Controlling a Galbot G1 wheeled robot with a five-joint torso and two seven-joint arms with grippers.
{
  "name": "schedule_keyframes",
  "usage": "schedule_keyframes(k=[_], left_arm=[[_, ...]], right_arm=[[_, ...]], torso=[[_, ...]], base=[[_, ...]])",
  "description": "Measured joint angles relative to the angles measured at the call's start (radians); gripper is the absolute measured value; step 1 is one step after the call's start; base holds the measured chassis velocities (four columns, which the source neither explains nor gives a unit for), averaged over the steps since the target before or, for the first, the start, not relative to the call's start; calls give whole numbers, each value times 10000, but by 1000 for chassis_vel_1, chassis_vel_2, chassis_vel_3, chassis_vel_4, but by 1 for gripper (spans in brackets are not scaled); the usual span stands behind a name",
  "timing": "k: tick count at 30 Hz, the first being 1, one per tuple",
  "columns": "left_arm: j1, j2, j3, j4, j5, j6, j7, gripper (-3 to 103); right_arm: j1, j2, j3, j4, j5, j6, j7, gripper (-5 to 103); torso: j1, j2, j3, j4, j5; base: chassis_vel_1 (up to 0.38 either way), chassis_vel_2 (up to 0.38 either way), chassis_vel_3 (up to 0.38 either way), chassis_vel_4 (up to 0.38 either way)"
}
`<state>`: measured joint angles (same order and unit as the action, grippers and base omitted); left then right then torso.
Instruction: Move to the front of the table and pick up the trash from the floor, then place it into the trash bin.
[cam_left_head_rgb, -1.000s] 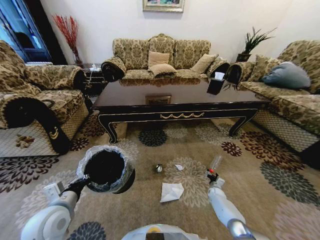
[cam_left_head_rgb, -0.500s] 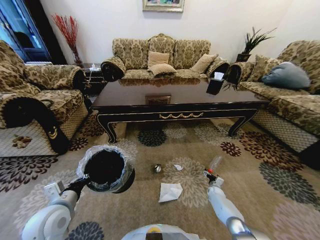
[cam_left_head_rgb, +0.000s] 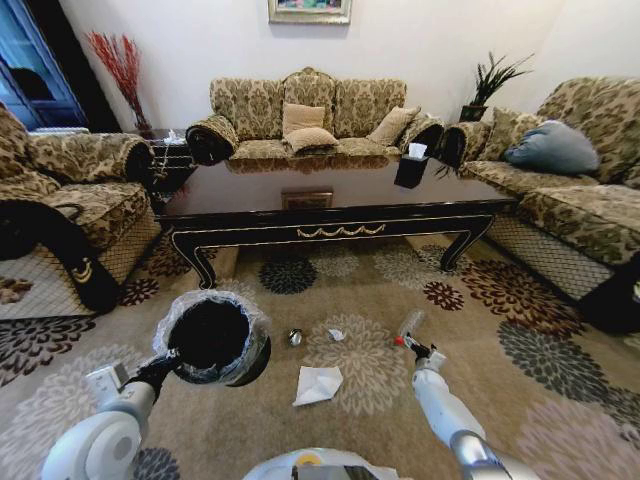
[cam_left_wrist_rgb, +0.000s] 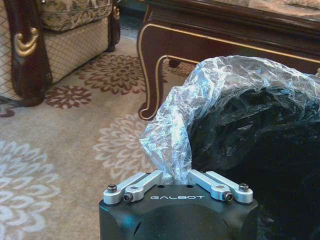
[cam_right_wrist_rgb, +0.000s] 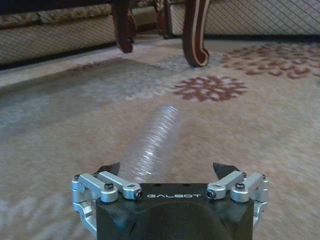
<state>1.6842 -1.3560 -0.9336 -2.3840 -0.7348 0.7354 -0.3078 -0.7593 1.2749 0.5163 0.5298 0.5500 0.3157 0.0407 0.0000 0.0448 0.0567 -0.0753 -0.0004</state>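
The trash bin (cam_left_head_rgb: 210, 338), black with a crinkled clear bag (cam_left_wrist_rgb: 200, 115) over its rim, hangs above the floor (cam_left_head_rgb: 500, 400) at lower left. My left gripper (cam_left_head_rgb: 165, 367) is shut on its rim, and the fingers (cam_left_wrist_rgb: 145, 182) pinch the bag. The trash lies on the carpet before the table (cam_left_head_rgb: 330, 205): a crumpled white napkin (cam_left_head_rgb: 318, 384), a silvery ball (cam_left_head_rgb: 295, 338), a tiny white scrap (cam_left_head_rgb: 336, 334) and a slim clear tube (cam_left_head_rgb: 410, 323). My right gripper (cam_left_head_rgb: 408, 346) hovers low and open just short of the tube (cam_right_wrist_rgb: 152, 145), which lies ahead of the gripper (cam_right_wrist_rgb: 167, 169), towards one fingertip.
Patterned sofas (cam_left_head_rgb: 310, 115) ring the table on three sides, with an armchair (cam_left_head_rgb: 70, 215) at left and another sofa (cam_left_head_rgb: 570, 190) at right. A black tissue box (cam_left_head_rgb: 410, 168) stands on the tabletop. A curved table leg (cam_right_wrist_rgb: 196, 35) rises beyond the tube.
The whole head view has shifted left and slightly down, so the camera has moved. Both arms keep nearly the same place in the view, and the bin stays held.
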Motion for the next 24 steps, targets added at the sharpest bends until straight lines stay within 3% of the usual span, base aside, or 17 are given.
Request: schedule_keyframes(k=[5, 14, 24], left_arm=[[55, 26, -79, -73, 3, 0, -3, 2], [127, 72, -263, -157, -77, 0, -10, 2], [100, 19, -196, -155, -65, 0, -24, 2]], right_arm=[[380, 135, -43, -177, -220, -14, 19, 100], [982, 351, -26, -685, -819, -1145, 1557, 100], [1000, 371, -52, -869, -795, -1433, 1339, 102]], torso=[[0, 0, 0, 2, 3], [0, 0, 0, -3, 3], [0, 0, 0, -2, 3]], base=[[12, 22, -3, -10], [0, 0, 0, 0], [0, 0, 0, 0]])
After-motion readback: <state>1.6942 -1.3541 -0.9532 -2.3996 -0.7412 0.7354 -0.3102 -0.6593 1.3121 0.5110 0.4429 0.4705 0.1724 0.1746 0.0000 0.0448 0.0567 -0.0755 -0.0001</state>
